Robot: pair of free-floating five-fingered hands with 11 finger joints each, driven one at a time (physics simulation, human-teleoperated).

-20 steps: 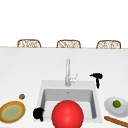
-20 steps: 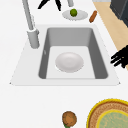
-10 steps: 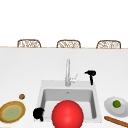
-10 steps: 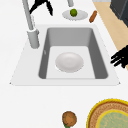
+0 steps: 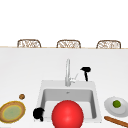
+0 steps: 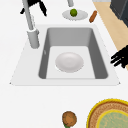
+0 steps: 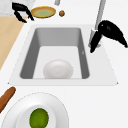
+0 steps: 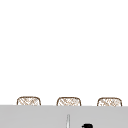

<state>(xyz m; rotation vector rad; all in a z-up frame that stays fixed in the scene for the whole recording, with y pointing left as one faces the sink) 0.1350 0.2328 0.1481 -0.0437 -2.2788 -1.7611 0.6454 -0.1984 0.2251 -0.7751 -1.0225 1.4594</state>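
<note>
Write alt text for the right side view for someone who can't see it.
A black hand hangs beside the tap at the sink, fingers pointing down. A white bowl lies in the basin, a lime sits on a near plate, and another hand hovers far left.

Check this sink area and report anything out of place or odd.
One oddity: a large red ball in front of the sink hides the bowl in the front view. Otherwise nothing is spilled or tipped; the lime sits centred on its plate.
</note>
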